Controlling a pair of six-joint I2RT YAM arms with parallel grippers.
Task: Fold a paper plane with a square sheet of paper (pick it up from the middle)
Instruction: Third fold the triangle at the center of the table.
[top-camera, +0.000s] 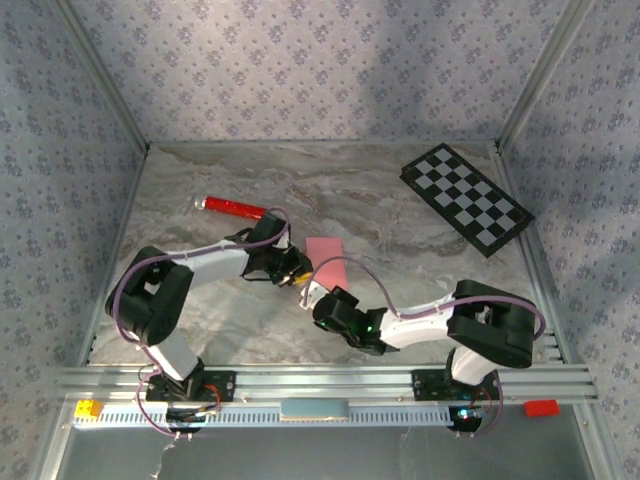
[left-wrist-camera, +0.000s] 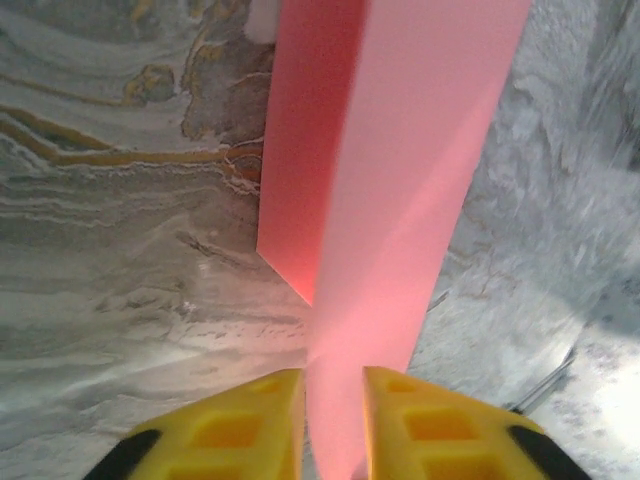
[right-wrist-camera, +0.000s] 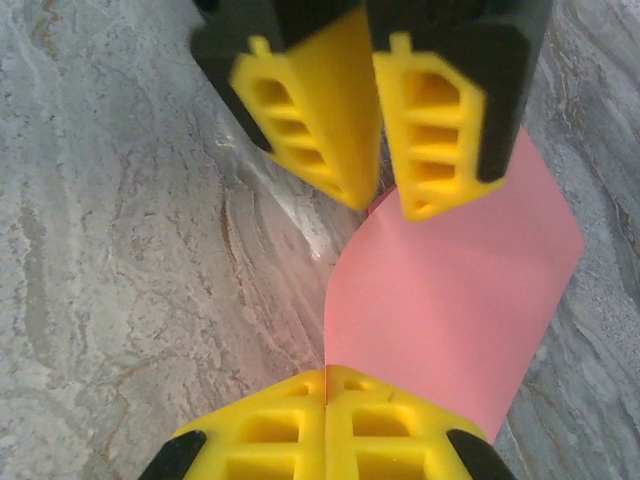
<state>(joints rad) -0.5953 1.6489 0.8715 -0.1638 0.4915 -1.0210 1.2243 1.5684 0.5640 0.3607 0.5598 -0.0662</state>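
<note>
The square sheet of paper (top-camera: 325, 256) is pink, folded to a narrow strip, and held at one edge above the marble table (top-camera: 400, 200) by my right gripper. My right gripper (top-camera: 315, 298) is shut on the strip's near edge; its yellow fingers meet at the paper (right-wrist-camera: 327, 375). In the right wrist view the paper (right-wrist-camera: 450, 300) curves up toward my left gripper (right-wrist-camera: 390, 195). The left gripper (top-camera: 297, 277) stands slightly open. In its wrist view the paper (left-wrist-camera: 400, 200) runs through the gap between the parted fingers (left-wrist-camera: 333, 385).
A red cylinder (top-camera: 235, 208) lies at the back left of the table. A black-and-white checkerboard (top-camera: 466, 198) lies at the back right. Patterned walls close in three sides. On the front rail sit a yellow block (top-camera: 88, 408) and a red block (top-camera: 541, 407).
</note>
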